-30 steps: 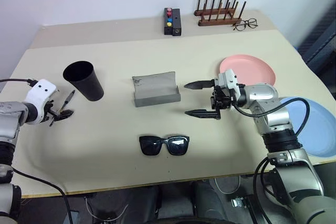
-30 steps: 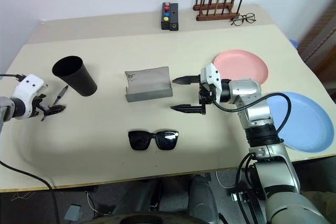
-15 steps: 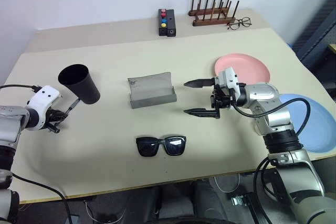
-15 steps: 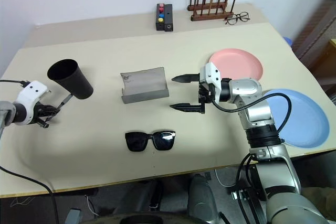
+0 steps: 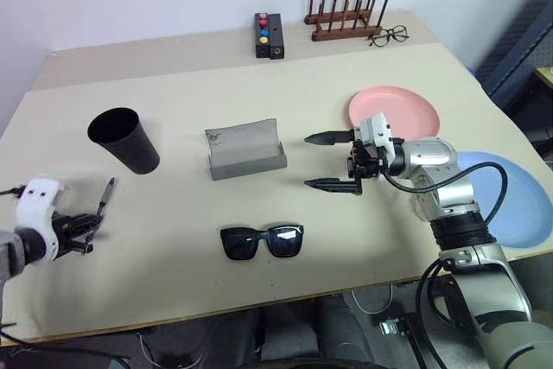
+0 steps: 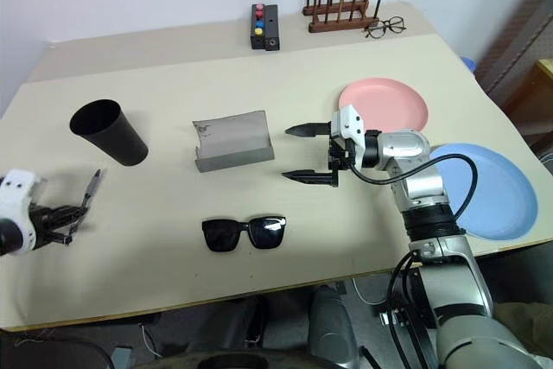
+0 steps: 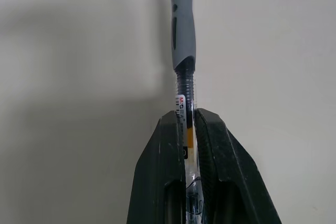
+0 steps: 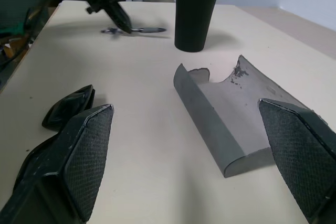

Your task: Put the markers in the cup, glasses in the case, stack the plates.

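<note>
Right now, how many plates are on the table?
2. The pink plate lies beyond the right gripper; the light blue plate lies at the table's right edge, partly behind the right arm. Apart, not yet stacked.

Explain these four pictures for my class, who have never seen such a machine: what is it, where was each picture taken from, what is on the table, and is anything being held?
It is a two-armed robot at a beige table. Two pictures come from cameras in its head, looking down; the other two from a camera on each wrist. On the table are a black cup, an open grey case, sunglasses, a pink plate, a blue plate, and at the far edge a wooden rack, a small black box and wire spectacles. The left gripper is shut on a pen. The right gripper is open and holds nothing.
</note>
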### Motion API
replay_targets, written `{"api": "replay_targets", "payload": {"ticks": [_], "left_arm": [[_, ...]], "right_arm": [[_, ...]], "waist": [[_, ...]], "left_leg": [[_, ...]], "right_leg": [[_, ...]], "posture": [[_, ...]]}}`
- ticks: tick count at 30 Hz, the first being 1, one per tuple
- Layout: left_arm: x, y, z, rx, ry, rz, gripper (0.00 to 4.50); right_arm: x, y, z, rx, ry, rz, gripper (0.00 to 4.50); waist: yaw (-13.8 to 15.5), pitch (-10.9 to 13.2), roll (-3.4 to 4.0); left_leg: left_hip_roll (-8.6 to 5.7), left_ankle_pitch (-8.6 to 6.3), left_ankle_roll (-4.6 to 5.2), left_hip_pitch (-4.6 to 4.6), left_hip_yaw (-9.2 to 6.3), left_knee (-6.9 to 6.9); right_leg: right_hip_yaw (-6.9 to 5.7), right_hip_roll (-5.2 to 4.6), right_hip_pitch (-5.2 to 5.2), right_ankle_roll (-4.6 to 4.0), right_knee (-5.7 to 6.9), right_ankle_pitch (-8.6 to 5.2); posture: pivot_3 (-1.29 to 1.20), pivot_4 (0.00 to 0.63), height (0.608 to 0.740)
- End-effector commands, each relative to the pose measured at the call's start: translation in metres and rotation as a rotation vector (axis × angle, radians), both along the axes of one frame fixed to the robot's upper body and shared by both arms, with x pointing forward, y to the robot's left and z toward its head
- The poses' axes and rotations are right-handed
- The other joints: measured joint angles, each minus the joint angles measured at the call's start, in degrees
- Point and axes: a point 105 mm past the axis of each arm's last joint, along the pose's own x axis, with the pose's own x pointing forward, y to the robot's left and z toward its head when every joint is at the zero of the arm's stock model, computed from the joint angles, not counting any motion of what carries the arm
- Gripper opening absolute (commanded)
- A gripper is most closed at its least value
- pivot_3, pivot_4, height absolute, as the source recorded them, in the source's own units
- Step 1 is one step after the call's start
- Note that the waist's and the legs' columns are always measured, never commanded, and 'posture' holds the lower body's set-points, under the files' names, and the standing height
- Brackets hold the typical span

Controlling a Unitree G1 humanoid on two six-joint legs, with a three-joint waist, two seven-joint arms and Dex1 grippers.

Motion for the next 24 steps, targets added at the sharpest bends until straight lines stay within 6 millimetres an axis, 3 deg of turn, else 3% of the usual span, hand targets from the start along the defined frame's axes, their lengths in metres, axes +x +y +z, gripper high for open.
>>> {"api": "replay_targets", "payload": {"ticks": [1,5,9,12,15,19,24], "left_arm": [[0.005,0.023,0.048,0.064,-0.321,0.205,0.03],[0.010,0.046,0.080,0.136,-0.566,0.420,0.03],[0.014,0.054,0.082,-0.028,-0.646,0.452,0.03],[0.025,0.054,0.100,-0.072,-0.755,0.460,0.03],[0.039,0.042,0.114,-0.068,-0.822,0.406,0.03],[0.065,0.010,0.143,-0.143,-0.957,0.274,0.03],[0.079,-0.020,0.163,-0.172,-1.027,0.122,0.03]], "right_arm": [[0.002,0.005,0.010,0.014,-0.053,0.020,4.50],[0.006,0.003,0.009,0.016,-0.053,0.018,4.50],[0.009,0.002,0.007,0.017,-0.050,0.018,4.50],[0.010,0.002,0.007,0.018,-0.053,0.013,4.50],[0.011,0.001,0.008,0.013,-0.061,0.010,4.50],[0.011,0.001,0.015,0.011,-0.077,0.007,4.50],[0.009,0.000,0.022,0.011,-0.087,0.006,4.50]], "waist": [[0.6,0.0,-0.03],[1.8,-0.1,-0.31],[1.5,-0.1,-0.31],[1.4,0.0,-0.33],[1.5,0.0,-0.37],[1.6,0.0,-0.38],[1.0,0.0,-0.37]], "left_leg": [[0.01,0.00,-0.01,0.00,-0.01,0.01],[0.15,0.05,-0.10,0.00,-0.12,0.12],[0.13,0.02,-0.06,0.00,-0.14,0.29],[0.14,0.01,-0.06,0.00,-0.14,0.29],[0.15,0.00,-0.06,-0.02,-0.18,0.40],[0.12,-0.02,-0.05,-0.04,-0.22,0.52],[0.15,-0.08,-0.08,-0.05,-0.22,0.53]], "right_leg": [[-0.05,0.00,0.03,-0.04,-0.06,0.03],[-0.34,0.05,0.21,-0.28,-0.25,0.22],[-0.39,0.05,0.32,-0.29,-0.27,0.23],[-0.39,0.06,0.31,-0.29,-0.27,0.23],[-0.43,0.06,0.34,-0.28,-0.26,0.23],[-0.47,0.06,0.42,-0.27,-0.26,0.24],[-0.46,0.07,0.37,-0.25,-0.26,0.26]], "posture": [[0.00,0.150,0.740],[0.00,0.150,0.740],[0.00,0.150,0.740],[0.00,0.150,0.740],[0.00,0.150,0.740],[0.00,0.150,0.740],[0.00,0.150,0.740]]}}
